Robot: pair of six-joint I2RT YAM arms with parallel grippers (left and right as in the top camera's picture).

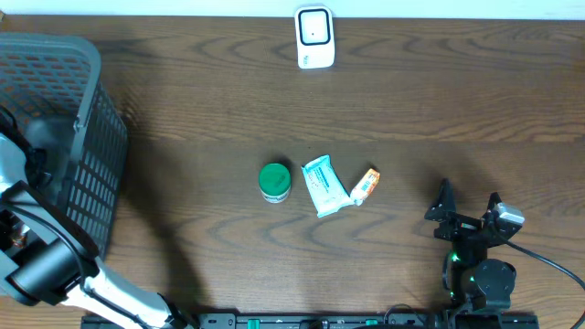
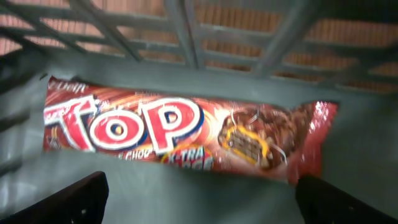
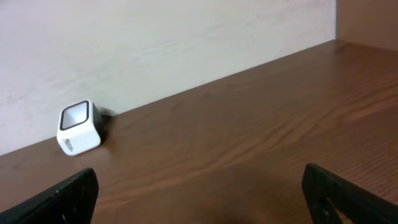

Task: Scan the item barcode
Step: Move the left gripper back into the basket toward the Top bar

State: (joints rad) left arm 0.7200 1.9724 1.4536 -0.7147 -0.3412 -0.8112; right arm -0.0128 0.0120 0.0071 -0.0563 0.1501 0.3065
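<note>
The white barcode scanner (image 1: 314, 37) stands at the table's far edge and shows far left in the right wrist view (image 3: 79, 127). A green round tub (image 1: 274, 182), a teal packet (image 1: 323, 185) and a small orange item (image 1: 366, 186) lie mid-table. My left gripper (image 2: 202, 200) is open inside the grey basket, just above its floor. A red "TOP" chocolate bar (image 2: 180, 134) lies flat beyond the fingertips, apart from them. My right gripper (image 1: 468, 203) stands open and empty at the near right, over bare wood (image 3: 202, 196).
The grey slatted basket (image 1: 87, 137) fills the left side of the table, and its lattice wall (image 2: 186, 31) rises behind the bar. My left arm (image 1: 18, 192) reaches into it from the near left corner.
</note>
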